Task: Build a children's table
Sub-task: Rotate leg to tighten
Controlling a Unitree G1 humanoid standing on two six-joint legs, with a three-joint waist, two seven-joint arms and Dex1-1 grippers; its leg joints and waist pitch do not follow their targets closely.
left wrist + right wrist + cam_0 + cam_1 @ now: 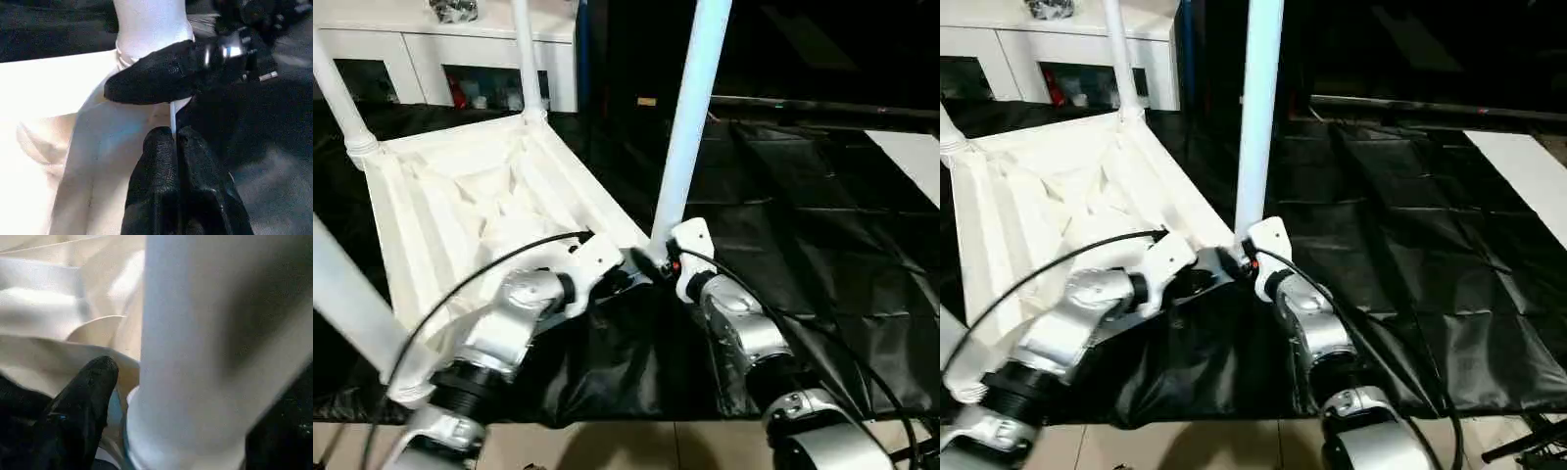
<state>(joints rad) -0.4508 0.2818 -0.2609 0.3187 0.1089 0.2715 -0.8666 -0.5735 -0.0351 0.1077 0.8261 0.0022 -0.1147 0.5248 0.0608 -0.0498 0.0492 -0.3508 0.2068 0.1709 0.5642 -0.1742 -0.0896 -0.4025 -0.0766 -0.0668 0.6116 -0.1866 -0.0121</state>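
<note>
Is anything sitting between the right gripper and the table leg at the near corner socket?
Nothing visible does. The right gripper is at the foot of the upright table leg, right by the near corner of the upside-down table top. The shut left gripper sits beside the same corner, not between them.

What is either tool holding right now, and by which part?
Only the table top, by its thin rim. The left tool is shut on that rim beside the table corner. The right tool stands open around the near leg base, one finger clear of it.
</note>
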